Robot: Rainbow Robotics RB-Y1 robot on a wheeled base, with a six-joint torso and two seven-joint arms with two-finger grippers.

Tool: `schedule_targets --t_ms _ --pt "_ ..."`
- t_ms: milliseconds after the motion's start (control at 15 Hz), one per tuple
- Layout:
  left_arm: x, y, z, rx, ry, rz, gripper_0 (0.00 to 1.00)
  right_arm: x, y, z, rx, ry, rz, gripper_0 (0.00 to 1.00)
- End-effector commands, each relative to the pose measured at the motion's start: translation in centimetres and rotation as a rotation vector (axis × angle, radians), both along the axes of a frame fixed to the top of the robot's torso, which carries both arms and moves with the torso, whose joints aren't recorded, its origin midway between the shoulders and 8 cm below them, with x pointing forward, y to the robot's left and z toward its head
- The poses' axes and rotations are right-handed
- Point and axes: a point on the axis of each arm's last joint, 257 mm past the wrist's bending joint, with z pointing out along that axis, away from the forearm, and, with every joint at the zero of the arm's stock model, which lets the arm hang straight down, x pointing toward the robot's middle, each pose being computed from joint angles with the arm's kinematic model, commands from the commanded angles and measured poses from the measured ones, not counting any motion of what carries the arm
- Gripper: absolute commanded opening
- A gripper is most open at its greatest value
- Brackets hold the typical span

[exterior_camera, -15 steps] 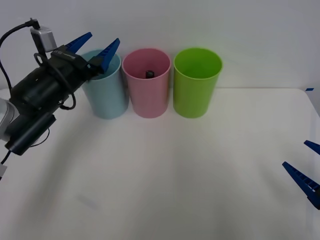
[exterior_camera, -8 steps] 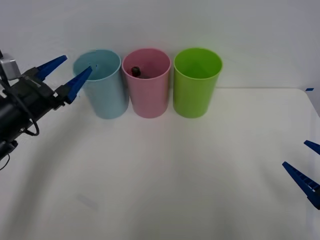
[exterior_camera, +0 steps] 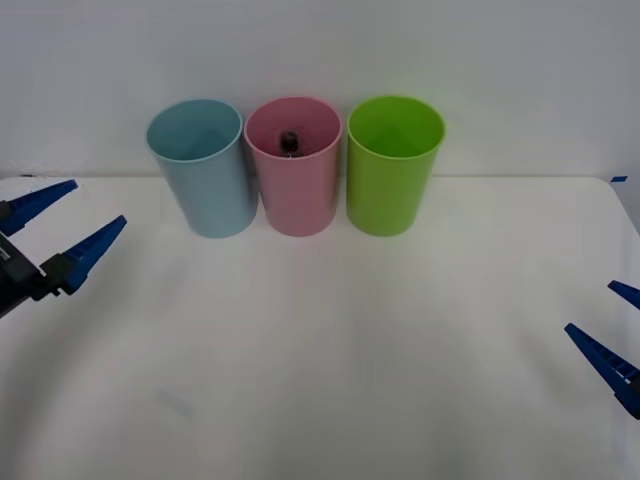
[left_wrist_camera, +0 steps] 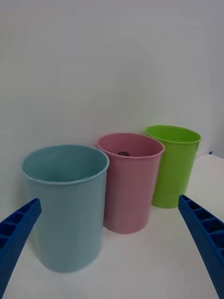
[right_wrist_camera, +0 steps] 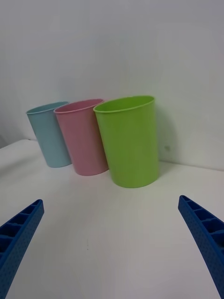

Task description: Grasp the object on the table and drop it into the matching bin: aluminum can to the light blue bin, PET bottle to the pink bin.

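At the far left of the front view, the left gripper [exterior_camera: 62, 228] hangs over the white table [exterior_camera: 330, 340] with its two blue fingers spread wide and nothing between them. The PET bottle [exterior_camera: 289, 141] is not near it: the bottle sits inside the pink bin [exterior_camera: 293, 170], well apart from the gripper, to its right and farther back. One second ago this gripper was up at the rim of the light blue bin [exterior_camera: 202, 170]; half a second ago it was just left of that bin; now it has pulled back to the table's left edge. The bottle's cap has also shifted a little inside the pink bin between those pictures. Only the dark top of the bottle is visible above the rim, so it seems to stand roughly upright, cap up, but its exact lean I cannot tell. Next stands the lime green bin [exterior_camera: 394, 168], right beside the pink one. At the far right, the right gripper [exterior_camera: 618, 330] is parked low, its fingers wide apart and holding nothing.
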Motion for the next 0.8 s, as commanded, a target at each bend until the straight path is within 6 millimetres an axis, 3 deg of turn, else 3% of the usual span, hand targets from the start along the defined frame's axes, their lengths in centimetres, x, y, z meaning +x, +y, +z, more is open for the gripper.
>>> schedule_targets --t_ms 67,267,800 --pt "-2.5 1.3 -2.0 0.048 0.034 -0.012 1.00 0.0 0.0 0.0 0.000 0.000 0.000 1.00" --pt "-5.3 2.7 -3.9 0.107 0.083 -0.034 1.00 0.0 0.0 0.0 0.000 0.000 0.000 1.00" --pt "-9.9 6.5 -8.4 0.240 0.202 0.005 1.00 0.0 0.0 0.0 0.000 0.000 0.000 1.00"
